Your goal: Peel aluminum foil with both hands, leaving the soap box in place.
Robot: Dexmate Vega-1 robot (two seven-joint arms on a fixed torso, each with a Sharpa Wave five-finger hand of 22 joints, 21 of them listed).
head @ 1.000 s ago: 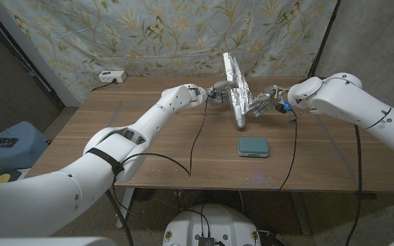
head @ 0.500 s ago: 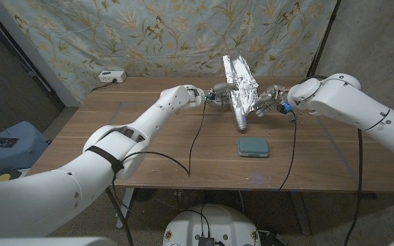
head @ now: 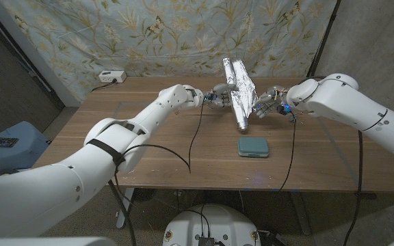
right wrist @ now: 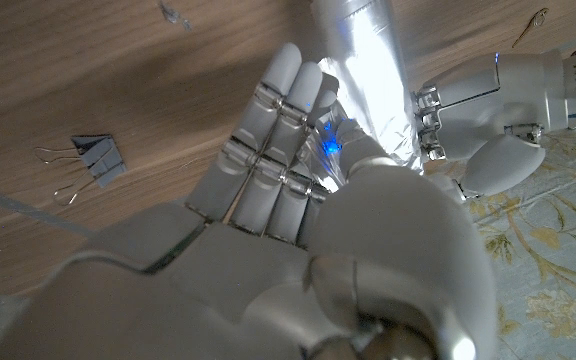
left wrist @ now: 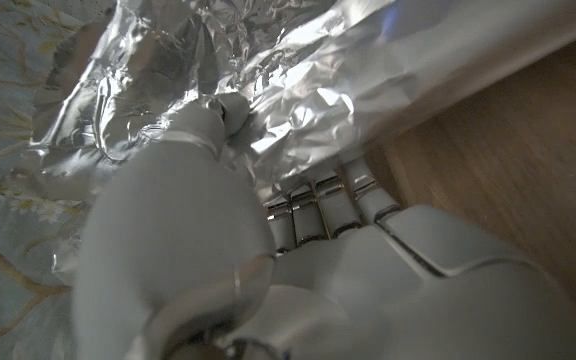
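Foil is the landmark: the crinkled silver aluminum foil sheet (head: 239, 93) is being held off the wooden table (head: 149, 137), standing tall and tilted, its long axis running from an upper edge against the floral backdrop down to a narrow lower tip near the tabletop. Just left of the foil, the left hand (head: 217, 96) is being kept closed around the foil roll, thumb pressed into the crumpled metal in the left wrist view. Just right of the foil, the right hand (head: 266, 101) is being held against the opposite face, fingers nearly straight, thumb apparently pinching. Below the foil and slightly right, nearer the robot, the teal rounded soap box (head: 253, 146) is lying flat, well apart from both hands. Peeling is judged to call for the hands being drawn outward.
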